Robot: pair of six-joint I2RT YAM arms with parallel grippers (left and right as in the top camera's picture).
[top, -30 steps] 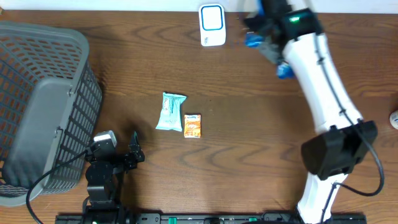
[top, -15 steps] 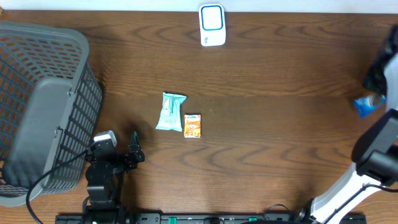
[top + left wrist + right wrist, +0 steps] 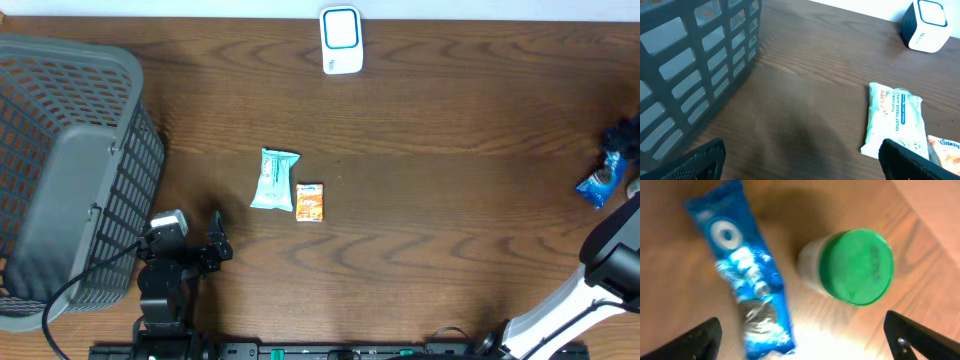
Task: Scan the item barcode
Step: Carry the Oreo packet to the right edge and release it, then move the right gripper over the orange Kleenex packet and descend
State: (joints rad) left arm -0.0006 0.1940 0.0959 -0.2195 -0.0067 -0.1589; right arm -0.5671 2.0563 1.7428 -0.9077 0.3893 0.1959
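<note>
Two things lie below the right pincer (image 3: 800, 325), wide open and empty, in its wrist view: packet (image 3: 740, 270) beside green-lidded jar (image 3: 852, 265); overhead shows only the packet clearly.

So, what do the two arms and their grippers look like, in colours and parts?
The left arm is black all over, with a small silver-white camera block on its wrist and a black cable looping from it. The right arm is a white tube with a bulky black joint. Both the left gripper and the right gripper have plain black fingers.
</note>
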